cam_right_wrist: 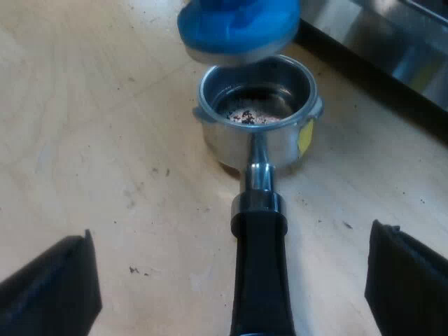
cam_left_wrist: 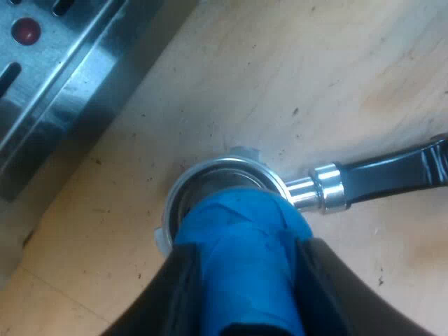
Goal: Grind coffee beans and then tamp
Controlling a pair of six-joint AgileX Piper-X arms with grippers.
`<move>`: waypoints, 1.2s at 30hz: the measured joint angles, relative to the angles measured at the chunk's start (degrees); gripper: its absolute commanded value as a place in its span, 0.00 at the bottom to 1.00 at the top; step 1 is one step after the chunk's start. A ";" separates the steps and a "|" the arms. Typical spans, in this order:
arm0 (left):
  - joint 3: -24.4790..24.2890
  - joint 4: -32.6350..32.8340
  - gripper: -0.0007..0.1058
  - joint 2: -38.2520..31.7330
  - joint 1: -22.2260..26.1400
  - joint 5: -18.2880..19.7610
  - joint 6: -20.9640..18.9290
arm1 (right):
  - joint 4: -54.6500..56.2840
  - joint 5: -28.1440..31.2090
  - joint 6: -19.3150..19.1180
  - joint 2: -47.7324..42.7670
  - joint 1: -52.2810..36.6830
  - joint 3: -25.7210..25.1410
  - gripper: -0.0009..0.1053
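Observation:
The metal holder [cam_right_wrist: 231,136] lies on the wooden table, its basket holding a thin layer of dark and pale grounds. A blue tamper [cam_right_wrist: 238,24] hangs just above the basket's rim, slightly off its centre. My left gripper [cam_left_wrist: 238,280] is shut on the blue tamper [cam_left_wrist: 241,231], which covers most of the holder's basket [cam_left_wrist: 210,171]. The dark handle [cam_left_wrist: 392,171] sticks out sideways from the basket. My right gripper [cam_right_wrist: 231,280] is open, its black fingers [cam_right_wrist: 56,287] standing wide on either side of the handle [cam_right_wrist: 262,280] without touching it.
The espresso machine's steel base [cam_left_wrist: 63,91], with a red dot and slots in its tray, stands close to the holder. Its edge [cam_right_wrist: 392,42] runs just beyond the basket. A yellow sticker [cam_right_wrist: 306,136] marks the basket's side. Bare wooden table [cam_right_wrist: 105,140] surrounds the holder.

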 measured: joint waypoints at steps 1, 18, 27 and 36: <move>0.00 -0.21 0.01 0.51 0.00 0.00 0.00 | 0.00 0.00 0.00 0.00 0.00 0.00 0.76; 0.00 -1.78 0.01 5.57 0.00 -0.05 0.20 | 0.00 0.00 0.00 0.00 0.00 0.00 0.76; 0.00 -3.40 0.01 6.81 0.00 -0.05 0.37 | 0.00 0.00 0.00 0.00 0.00 0.00 0.76; 0.84 -3.92 0.01 6.81 0.00 -0.05 0.37 | 0.00 0.00 0.00 0.00 0.00 0.00 0.76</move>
